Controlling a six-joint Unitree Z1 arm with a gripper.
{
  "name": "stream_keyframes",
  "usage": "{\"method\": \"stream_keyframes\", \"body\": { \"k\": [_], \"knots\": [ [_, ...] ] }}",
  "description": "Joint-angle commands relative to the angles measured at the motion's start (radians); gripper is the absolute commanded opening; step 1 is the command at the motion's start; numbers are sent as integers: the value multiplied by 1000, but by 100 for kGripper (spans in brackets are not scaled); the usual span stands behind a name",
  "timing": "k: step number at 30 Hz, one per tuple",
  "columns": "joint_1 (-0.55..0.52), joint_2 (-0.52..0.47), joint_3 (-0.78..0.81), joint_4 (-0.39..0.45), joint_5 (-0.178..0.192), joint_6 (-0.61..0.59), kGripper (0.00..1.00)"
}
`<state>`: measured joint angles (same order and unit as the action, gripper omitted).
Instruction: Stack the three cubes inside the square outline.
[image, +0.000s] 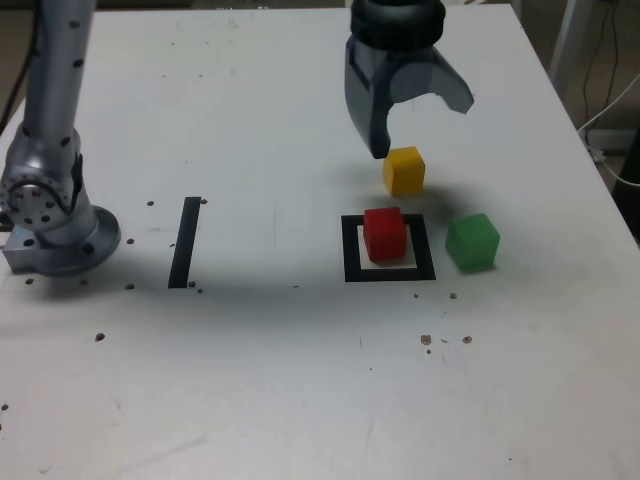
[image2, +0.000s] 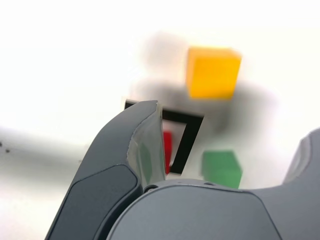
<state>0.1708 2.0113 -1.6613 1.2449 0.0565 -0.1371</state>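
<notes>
- The table (image: 250, 380) is white and matte, flecked with small dark specks and holes, most of them toward its near edge and around the arm's base (image: 50, 215).
- A straight black tape strip (image: 185, 242) lies near the base, well apart from the cubes.
- The square outline (image: 350, 250) sits right of the table's middle in the exterior view; the red cube (image: 384, 233) stands inside it on the white centre.
- The yellow cube (image: 404, 170) rests just beyond the outline's far side, toward the far edge.
- The green cube (image: 472, 241) rests just outside the outline, toward the table's right edge in the exterior view.
- The end effector (image: 425, 125) hangs above the yellow cube, jaws spread wide and holding nothing.
- Past the table's right edge, cables (image: 610, 110) trail over the floor.
</notes>
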Motion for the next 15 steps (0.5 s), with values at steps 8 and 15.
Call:
{"method": "stream_keyframes", "body": {
  "k": [8, 15],
  "knots": [
    [53, 113, -10, 7, 28, 70, 97],
    [55, 141, 0, -17, 16, 90, 97]
  ]
}}
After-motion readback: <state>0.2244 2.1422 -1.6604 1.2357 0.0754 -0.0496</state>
